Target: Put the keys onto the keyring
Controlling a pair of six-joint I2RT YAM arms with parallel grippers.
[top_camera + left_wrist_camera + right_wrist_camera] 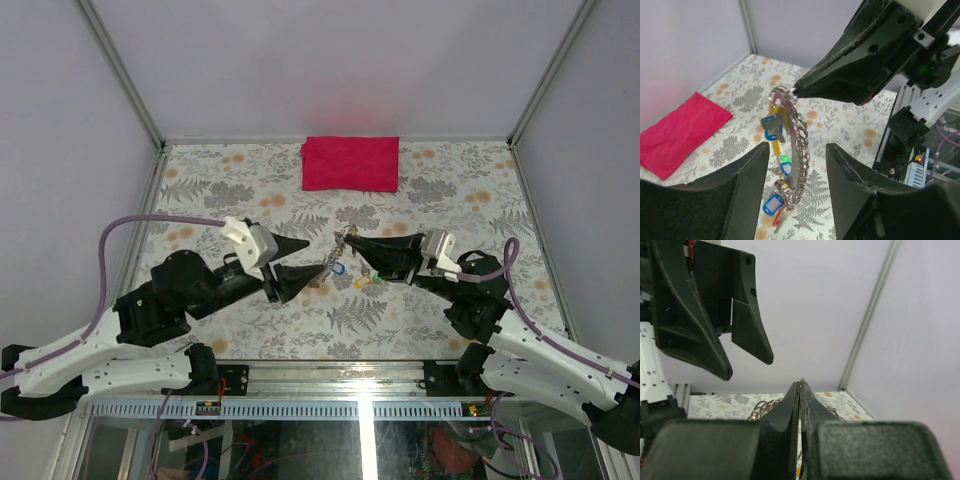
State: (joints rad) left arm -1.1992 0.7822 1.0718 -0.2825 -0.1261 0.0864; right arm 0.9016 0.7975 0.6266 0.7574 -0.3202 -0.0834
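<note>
- The right gripper point(350, 239) is reaching in from the right, jaws clenched on the keyring point(781, 94) and pinching it at the very fingertips.
- The keyring is hanging in the air over the middle of the floral table point(215, 190), between the two grippers.
- The keys point(773, 123) are dangling below the ring: a blue head uppermost, yellow beneath it, then green, and a blue tag lowest. A bit of red is showing at the bottom.
- A silvery linked chain point(800, 145) is drooping from the ring just beside the keys.
- The left gripper point(314, 256) is facing the bunch from the left, fingers spread and released, grasping nothing.
- In the left wrist view the chain is showing in the gap between those fingers; whether it is touching them cannot be told.
- A red cloth point(350, 163) is lying flat at the far edge, well apart from both grippers.
</note>
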